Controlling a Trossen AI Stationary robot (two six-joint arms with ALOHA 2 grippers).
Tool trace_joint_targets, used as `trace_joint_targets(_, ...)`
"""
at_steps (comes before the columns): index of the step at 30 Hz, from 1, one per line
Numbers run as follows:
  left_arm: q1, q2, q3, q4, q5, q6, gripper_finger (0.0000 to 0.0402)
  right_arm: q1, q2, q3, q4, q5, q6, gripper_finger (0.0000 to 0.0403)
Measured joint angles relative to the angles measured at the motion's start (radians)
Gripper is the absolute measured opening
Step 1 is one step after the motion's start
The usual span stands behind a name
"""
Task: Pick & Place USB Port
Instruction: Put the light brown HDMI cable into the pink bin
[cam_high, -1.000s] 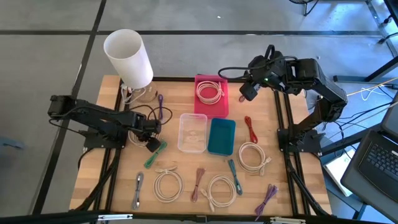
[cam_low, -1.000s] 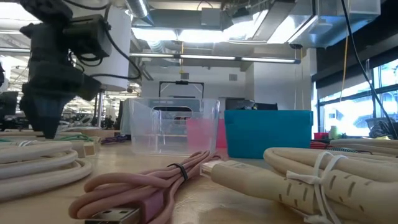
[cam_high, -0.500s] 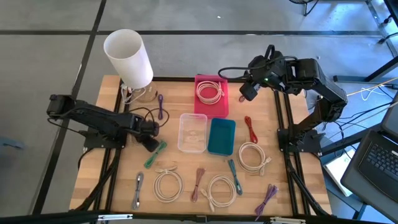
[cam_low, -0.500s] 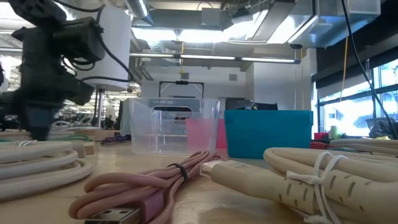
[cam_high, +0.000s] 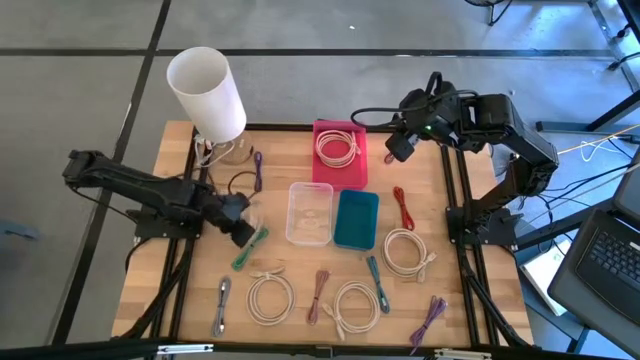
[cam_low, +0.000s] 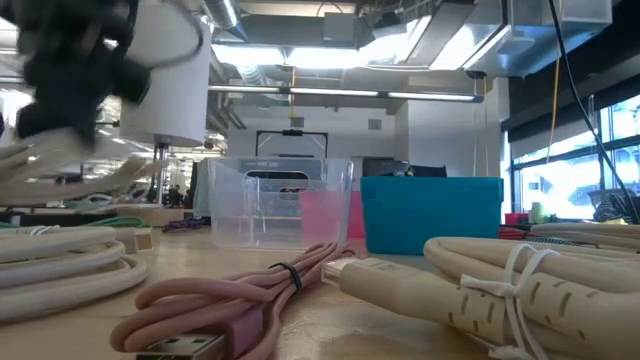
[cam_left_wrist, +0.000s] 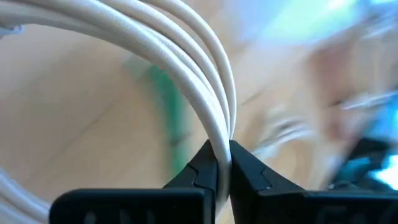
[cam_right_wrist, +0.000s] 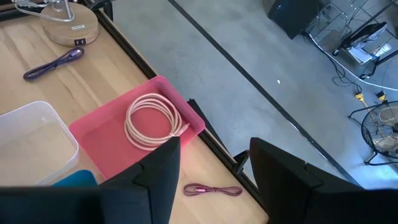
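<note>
Since the earlier frame, left gripper (cam_high: 244, 232) has closed from part open and risen clear of the surface in the low view. Its jaws are pressed shut on a coiled white cable (cam_left_wrist: 186, 74), whose three strands run up between the fingertips (cam_left_wrist: 202, 167) in the left wrist view. From above, the grip sits just left of the clear bin (cam_high: 309, 212), with a green cable (cam_high: 250, 249) lying on the wood directly below it. Blur in the low view softens the held coil there.

Right gripper (cam_high: 399, 148) hangs motionless just right of the pink bin (cam_high: 322, 172), well apart from the clear bin. Its fingers (cam_right_wrist: 160, 167) stand apart with nothing between them; beyond them the right wrist view shows a pink cable (cam_right_wrist: 152, 121) coiled inside the pink bin and a maroon cable (cam_right_wrist: 212, 190) on the table near the bin's corner.

A teal bin (cam_high: 355, 219) touches the clear bin's right side. A white lamp (cam_high: 206, 92) stands at the table's far left corner. Nearer the front edge, below the clear bin, lie further coiled white cables (cam_high: 269, 298), a red cable (cam_high: 403, 207) and a purple cable (cam_high: 430, 320), all on the wooden table (cam_high: 150, 290).
</note>
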Motion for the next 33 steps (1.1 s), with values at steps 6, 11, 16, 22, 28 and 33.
trace_joint_targets(6, 0.020, -0.043, 0.020, 0.529, -0.130, 0.282, 0.0011, 0.000, 0.000, 0.000, 0.000, 0.000, 0.001, 0.0197)
trace_joint_targets(11, 0.146, 0.048, 0.026, 0.890, 0.002, 0.493, 0.0011, -0.001, 0.000, 0.000, 0.000, 0.000, 0.004, 0.0197)
trace_joint_targets(16, 0.289, 0.250, 0.164, 0.845, 0.238, 0.589, 0.0010, -0.001, 0.000, 0.000, 0.000, 0.000, 0.005, 0.0197)
trace_joint_targets(22, 0.409, 0.526, 0.509, 0.565, 0.428, 0.885, 0.0012, -0.001, 0.000, 0.000, 0.000, 0.000, 0.005, 0.0197)
trace_joint_targets(28, 0.510, 0.756, 0.845, 0.134, 0.430, 1.139, 0.0012, -0.001, 0.000, 0.000, 0.000, 0.000, 0.007, 0.0198)
trace_joint_targets(33, 0.564, 0.892, 1.037, -0.042, 0.380, 1.263, 0.0012, -0.001, 0.000, 0.000, 0.000, 0.000, 0.009, 0.0198)
